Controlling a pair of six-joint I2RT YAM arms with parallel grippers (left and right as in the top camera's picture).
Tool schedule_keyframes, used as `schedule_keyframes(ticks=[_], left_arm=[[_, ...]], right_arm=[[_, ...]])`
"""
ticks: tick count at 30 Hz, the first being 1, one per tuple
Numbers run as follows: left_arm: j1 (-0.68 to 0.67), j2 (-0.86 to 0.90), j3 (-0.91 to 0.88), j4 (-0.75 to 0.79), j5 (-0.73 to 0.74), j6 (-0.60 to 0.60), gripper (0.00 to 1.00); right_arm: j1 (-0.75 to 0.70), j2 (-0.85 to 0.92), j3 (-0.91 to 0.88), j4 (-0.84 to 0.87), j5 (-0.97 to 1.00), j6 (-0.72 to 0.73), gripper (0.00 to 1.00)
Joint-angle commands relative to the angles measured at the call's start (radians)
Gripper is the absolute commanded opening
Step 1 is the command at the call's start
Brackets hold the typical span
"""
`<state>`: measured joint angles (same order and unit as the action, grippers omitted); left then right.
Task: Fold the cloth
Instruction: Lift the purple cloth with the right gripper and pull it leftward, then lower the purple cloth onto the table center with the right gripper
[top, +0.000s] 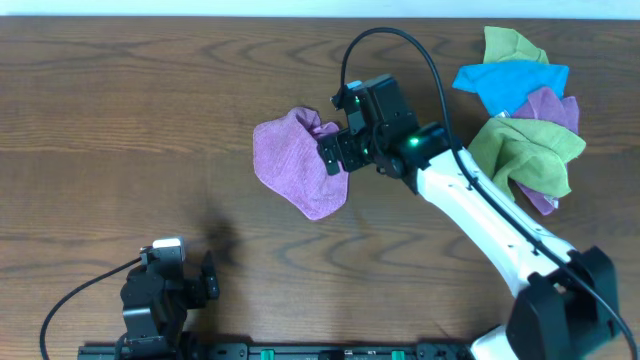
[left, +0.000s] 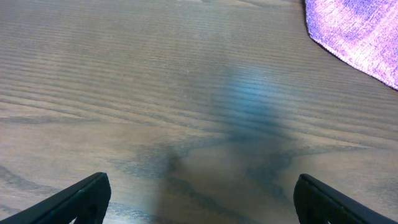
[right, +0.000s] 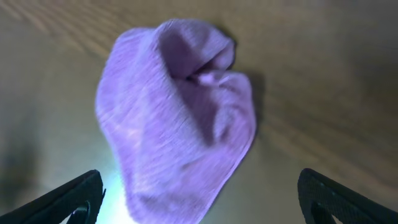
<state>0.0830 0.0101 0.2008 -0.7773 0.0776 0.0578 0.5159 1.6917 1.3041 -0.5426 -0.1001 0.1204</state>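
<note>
Wood-grain worktop (top: 150, 120) carries the cloth (top: 295, 160) near its centre, bunched into a rumpled mound with a raised fold on top rather than lying flat. The risk, as I judge it, is that a pinch on that heap could catch two layers at once, leaving the fold lopsided, and dragging may roll it up further. The right claw (top: 333, 155) hovers over the cloth's right edge, jaws spread wide, gripping nothing. The left claw (left: 199, 196) sits near the front edge, well apart from the cloth, equally wide and empty.
</note>
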Motion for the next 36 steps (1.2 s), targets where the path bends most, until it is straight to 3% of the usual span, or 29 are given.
schedule_keyframes(ticks=[1, 11, 20, 36], left_arm=[[-0.005, -0.006, -0.024, -0.026, -0.010, 0.018, 0.95], [-0.005, -0.006, -0.024, -0.026, -0.010, 0.018, 0.95], [-0.005, -0.006, -0.024, -0.026, -0.010, 0.018, 0.95], [-0.005, -0.006, -0.024, -0.027, -0.010, 0.017, 0.95]], right_arm=[[-0.011, 0.069, 0.016, 0.045, 0.059, -0.089, 0.96], [-0.067, 0.224, 0.016, 0.171, 0.058, -0.201, 0.91], [-0.117, 0.290, 0.016, 0.286, -0.041, -0.254, 0.84], [-0.120, 0.357, 0.016, 0.363, -0.165, -0.354, 0.81]])
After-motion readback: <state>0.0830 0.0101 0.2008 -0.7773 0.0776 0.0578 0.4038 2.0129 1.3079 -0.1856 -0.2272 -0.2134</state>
